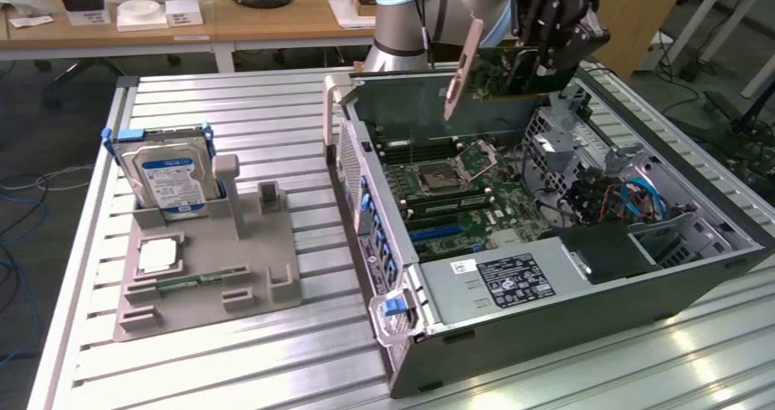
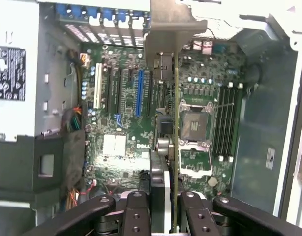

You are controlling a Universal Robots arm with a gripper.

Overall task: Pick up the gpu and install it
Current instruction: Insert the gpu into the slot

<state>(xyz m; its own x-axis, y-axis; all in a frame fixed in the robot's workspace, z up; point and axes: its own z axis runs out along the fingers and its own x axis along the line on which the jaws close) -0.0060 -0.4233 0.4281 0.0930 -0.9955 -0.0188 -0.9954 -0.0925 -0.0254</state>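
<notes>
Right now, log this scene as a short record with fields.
end effector: shut on the gpu
gpu: held on edge above the open computer case, not yet seated, bracket toward the exterior view's left
computer case: lying on its side, motherboard exposed
blue slot: unoccupied
grey holder: at the exterior view's left, hard drive standing in it

The gripper (image 1: 531, 70) grips the gpu (image 1: 495, 76) upright in the air above the far end of the open case (image 1: 582, 324), its bracket toward the exterior view's left. Below it lies the motherboard (image 1: 485, 212). Well apart, at the exterior view's left on the slatted table (image 1: 242, 111), a grey holder (image 1: 260, 278) carries a hard drive (image 1: 170, 176) standing at its far end and a memory stick (image 1: 194, 281) nearer.
</notes>
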